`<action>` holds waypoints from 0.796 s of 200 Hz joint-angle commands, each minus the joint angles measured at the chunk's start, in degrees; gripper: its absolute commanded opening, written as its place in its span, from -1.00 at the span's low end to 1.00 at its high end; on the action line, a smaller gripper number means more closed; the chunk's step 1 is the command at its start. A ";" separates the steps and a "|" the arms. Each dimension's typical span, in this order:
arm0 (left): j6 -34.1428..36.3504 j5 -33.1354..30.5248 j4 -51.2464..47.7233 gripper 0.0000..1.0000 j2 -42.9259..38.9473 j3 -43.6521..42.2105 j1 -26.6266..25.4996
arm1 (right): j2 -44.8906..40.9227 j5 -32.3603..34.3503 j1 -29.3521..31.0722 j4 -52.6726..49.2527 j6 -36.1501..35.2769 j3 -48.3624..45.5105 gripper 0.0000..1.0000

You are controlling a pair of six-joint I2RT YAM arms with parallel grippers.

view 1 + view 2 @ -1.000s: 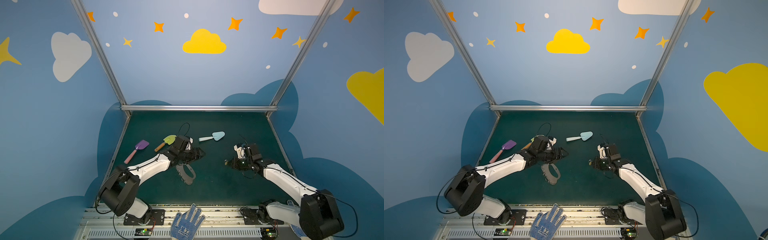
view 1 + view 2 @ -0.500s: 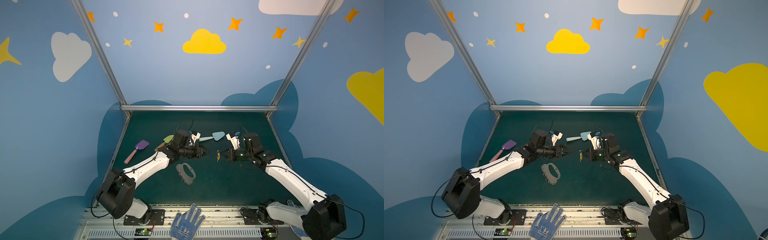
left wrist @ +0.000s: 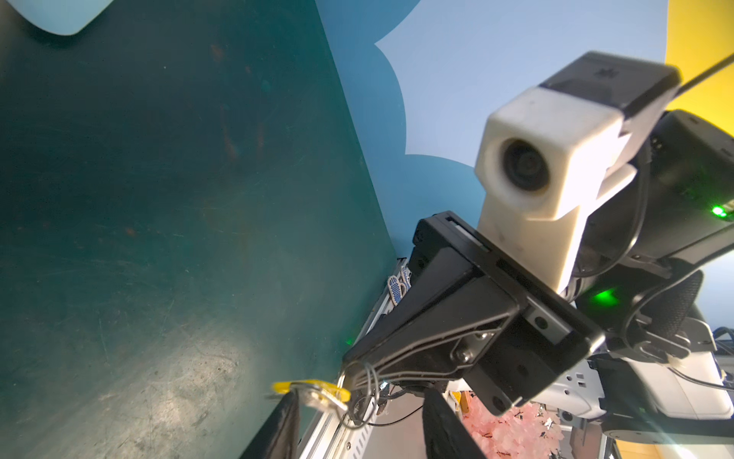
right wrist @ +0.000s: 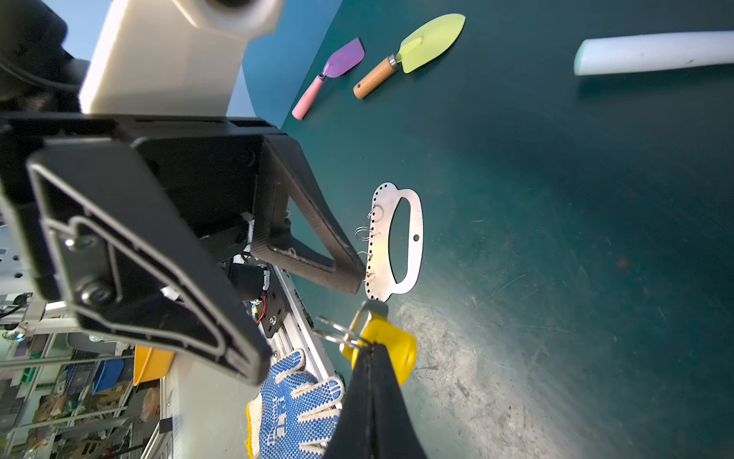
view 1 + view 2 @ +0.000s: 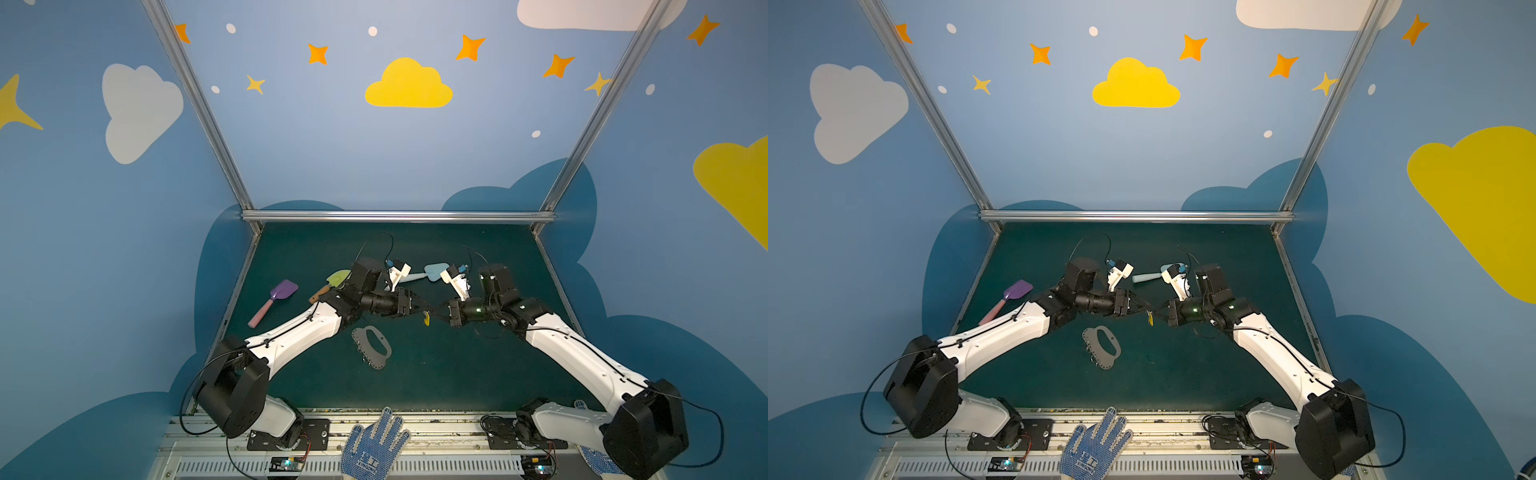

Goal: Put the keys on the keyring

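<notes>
The keys (image 5: 426, 318) (image 5: 1149, 318), a silver key with a yellow tag (image 4: 397, 349) on a split ring, hang in the air over the middle of the green table. My right gripper (image 5: 434, 311) (image 4: 373, 347) is shut on them at the tag. My left gripper (image 5: 423, 308) (image 3: 361, 397) faces it tip to tip. Its jaws stand apart either side of the ring, and one fingertip (image 3: 292, 401) touches the tag (image 3: 310, 391). The keyring (image 5: 376, 362) (image 5: 1102, 361) (image 4: 380, 254), a flat grey plate with an oval cutout, lies on the table in front of the grippers.
A purple toy shovel (image 5: 276, 297) and a yellow-green one with a wooden handle (image 5: 332, 280) lie at the back left. A pale blue shovel (image 5: 432, 272) lies behind the grippers. A blue-dotted glove (image 5: 374, 444) rests on the front rail. Walls enclose the table.
Both arms have risen and come together over the table's middle. The right one has brought the keys up with it. The left jaws have narrowed and now stand round the ring.
</notes>
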 commanded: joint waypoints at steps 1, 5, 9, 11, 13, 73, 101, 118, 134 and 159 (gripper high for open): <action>2.21 -0.11 -1.75 -0.09 -0.55 2.10 -0.73 | 0.17 -0.65 0.76 -0.92 -1.21 1.94 -0.99; 2.21 -0.08 -1.76 -0.12 -0.50 2.12 -0.75 | 0.13 -0.53 0.84 -1.16 -1.26 2.10 -0.99; 2.11 -0.10 -1.76 -0.14 -0.43 2.18 -0.85 | 0.21 -0.43 0.92 -1.30 -1.34 2.19 -0.99; 2.14 -0.13 -1.83 -0.14 -0.39 2.20 -0.85 | 0.20 -0.23 1.00 -1.42 -1.42 2.28 -1.00; 2.23 -0.16 -1.84 -0.15 -0.38 2.27 -0.87 | 0.25 -0.17 1.02 -1.55 -1.37 2.30 -0.99; 3.95 -1.93 -4.80 -0.50 -0.39 3.16 -1.59 | -0.05 0.95 1.51 -2.76 -1.63 2.92 -0.99; 5.02 -3.04 -6.42 -0.62 -0.55 3.35 -1.68 | -0.60 1.03 1.64 -2.83 -1.55 2.83 -0.99; 5.07 -3.05 -6.51 -0.68 -0.49 3.27 -1.66 | -0.73 0.99 1.73 -2.99 -1.41 2.91 -0.99; 5.11 -3.31 -6.58 -0.79 -0.40 3.28 -1.71 | -0.87 0.88 1.81 -3.03 -1.34 2.92 -0.98; 5.37 -4.18 -6.59 -0.92 -0.71 3.08 -1.75 | -1.08 1.17 1.81 -3.55 -1.40 3.09 -0.90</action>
